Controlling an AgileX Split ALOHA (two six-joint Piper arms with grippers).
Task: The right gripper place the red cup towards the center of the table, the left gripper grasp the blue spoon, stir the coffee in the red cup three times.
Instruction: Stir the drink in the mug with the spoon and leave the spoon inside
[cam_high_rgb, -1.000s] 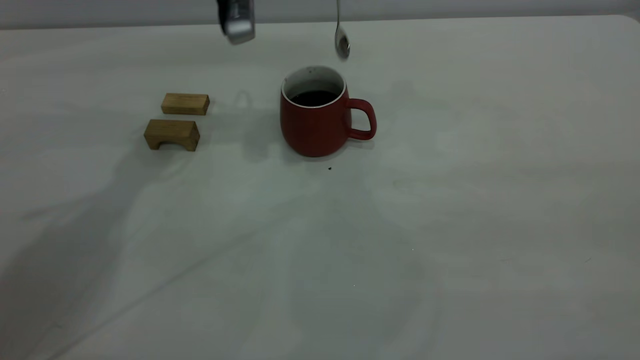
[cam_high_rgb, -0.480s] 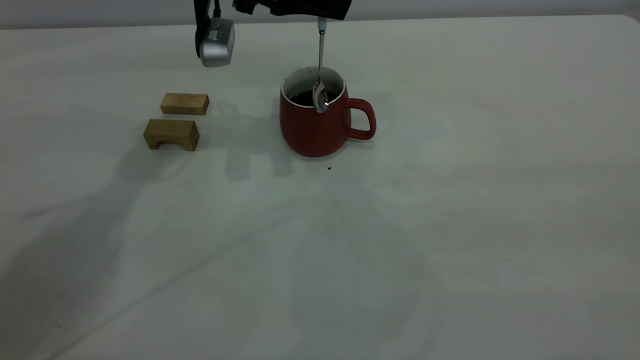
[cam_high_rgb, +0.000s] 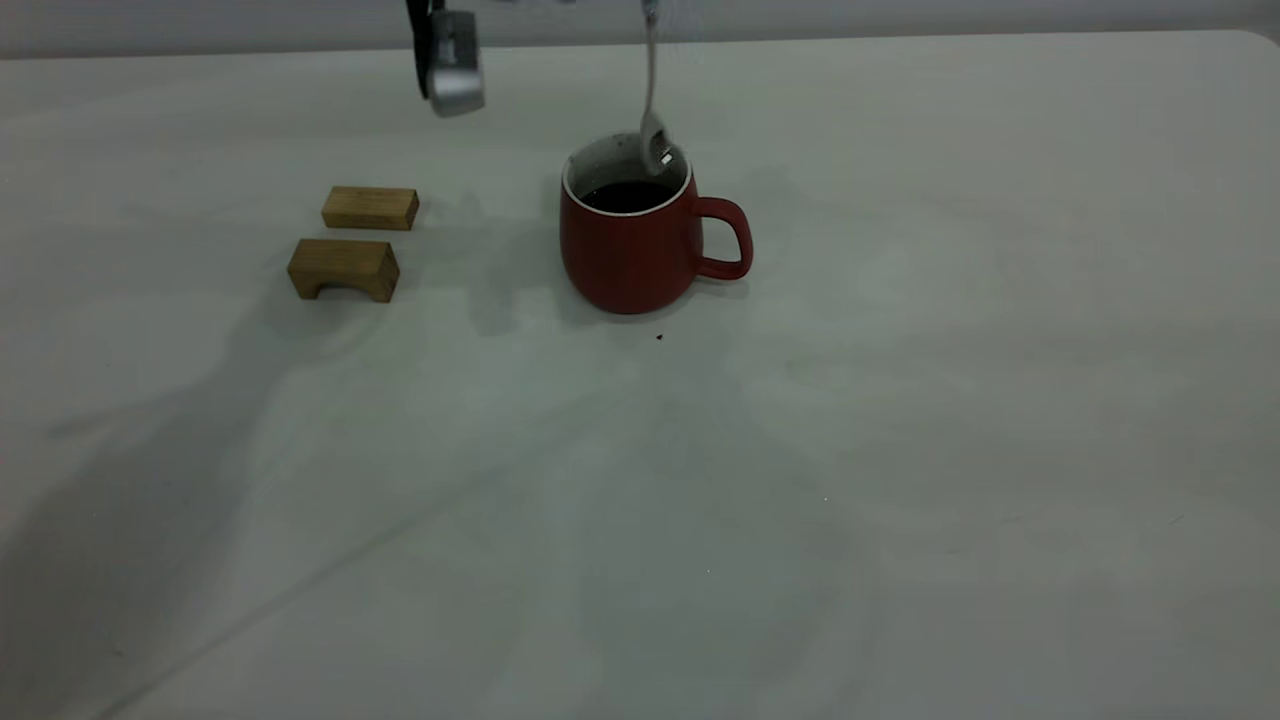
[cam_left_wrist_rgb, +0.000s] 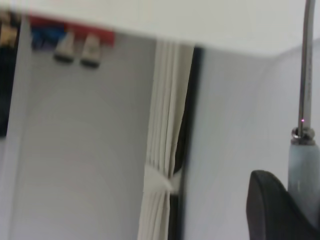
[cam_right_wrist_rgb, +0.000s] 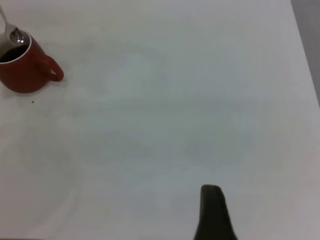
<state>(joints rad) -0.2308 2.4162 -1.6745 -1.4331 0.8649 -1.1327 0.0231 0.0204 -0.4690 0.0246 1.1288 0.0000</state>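
The rounded dark red cup (cam_high_rgb: 630, 240) of black coffee (cam_high_rgb: 627, 195) stands on the off-white table (cam_high_rgb: 900, 400), handle at three o'clock. The left gripper (cam_left_wrist_rgb: 300, 210) is clamped on the pale-handled blue spoon (cam_high_rgb: 652, 110), whose bowl hangs at the rim's one o'clock. Whether the right gripper (cam_right_wrist_rgb: 214, 212) is apart or together, I cannot tell.

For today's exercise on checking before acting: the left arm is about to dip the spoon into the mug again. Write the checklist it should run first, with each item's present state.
1. Spoon held by the left gripper: ok; in the left wrist view a dark finger lies against its pale handle.
2. Spoon bowl over the mug opening: ok, it hangs at the far rim.
3. Mug upright on the table: ok, handle towards the right arm's side.
4. Coffee in the mug: ok, dark liquid visible.
5. Two wooden blocks out of the way: ok, apart from the mug.
6. Right gripper clear of the mug: ok, far from it in its wrist view.
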